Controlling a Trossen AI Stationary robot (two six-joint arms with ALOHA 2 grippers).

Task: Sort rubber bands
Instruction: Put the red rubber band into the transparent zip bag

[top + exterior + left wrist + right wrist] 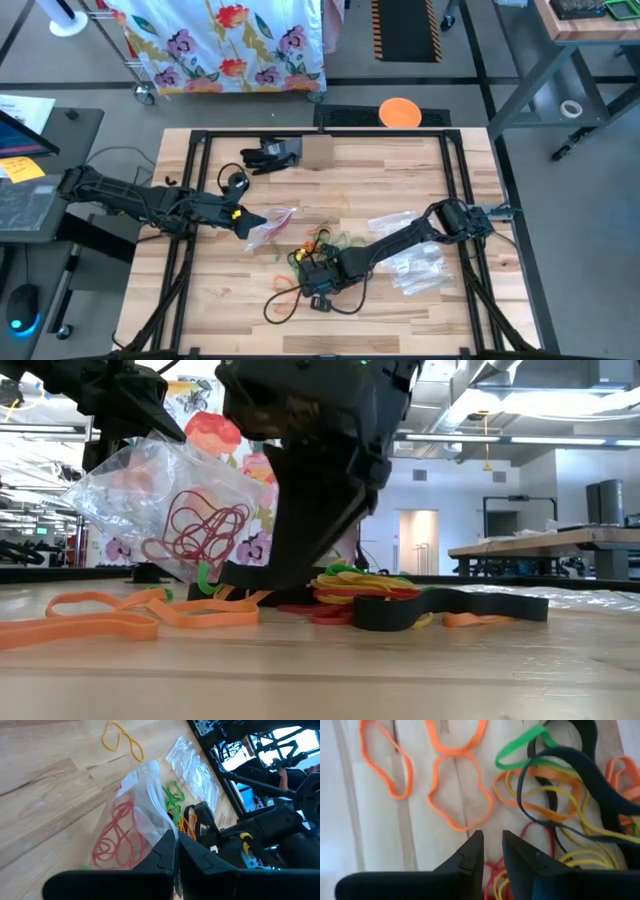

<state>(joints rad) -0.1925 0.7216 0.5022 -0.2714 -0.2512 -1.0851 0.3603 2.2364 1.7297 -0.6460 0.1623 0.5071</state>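
While the left end effector (176,851) hangs over the wooden worktop (420,170) with its fingers pinched tight on the top edge of a clear bag (137,805), we see red bands (116,836) lying inside that bag. We find the main heap of rubber bands (320,252) near the middle of the worktop, a tangle of red, yellow, green, orange and dark loops, with loose orange bands (455,785) spread just beside it. Our right end effector (492,851) sits low at the heap's edge with only a narrow gap between its fingers; we cannot tell whether a strand lies between them. We judge the bands light, soft and stretchy, prone to snagging on neighbours and dragging them along. We would take a single loop where it lies clear of the others, at an outer curve, rather than in the knotted middle.
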